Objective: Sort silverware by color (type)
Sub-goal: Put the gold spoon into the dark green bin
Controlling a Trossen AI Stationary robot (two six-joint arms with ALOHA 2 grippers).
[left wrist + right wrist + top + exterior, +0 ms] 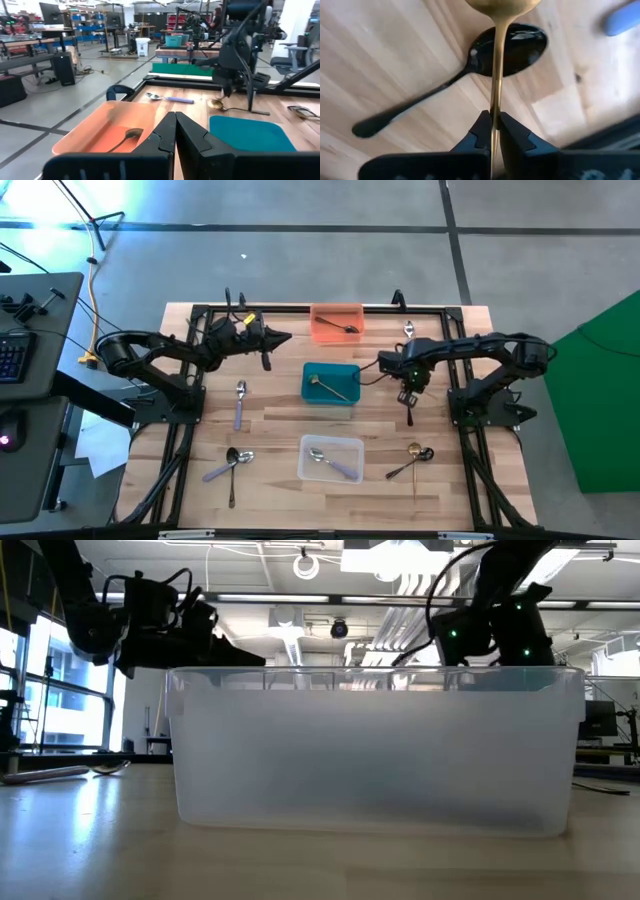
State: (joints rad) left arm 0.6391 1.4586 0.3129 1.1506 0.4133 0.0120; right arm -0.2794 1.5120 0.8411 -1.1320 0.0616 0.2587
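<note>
The right claw (492, 131) is closed on the handle of a gold spoon (496, 70), held above a black spoon (510, 47) near the surface's right edge. I judge the next move carries it to the teal bin (331, 369). The left claw (175, 132) is closed and empty, left of the orange bin (100, 130).

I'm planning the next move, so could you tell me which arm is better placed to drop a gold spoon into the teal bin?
Right. Its gripper is shut on a gold spoon, beside the teal bin; the left gripper hovers shut and empty by the orange bin.
</note>
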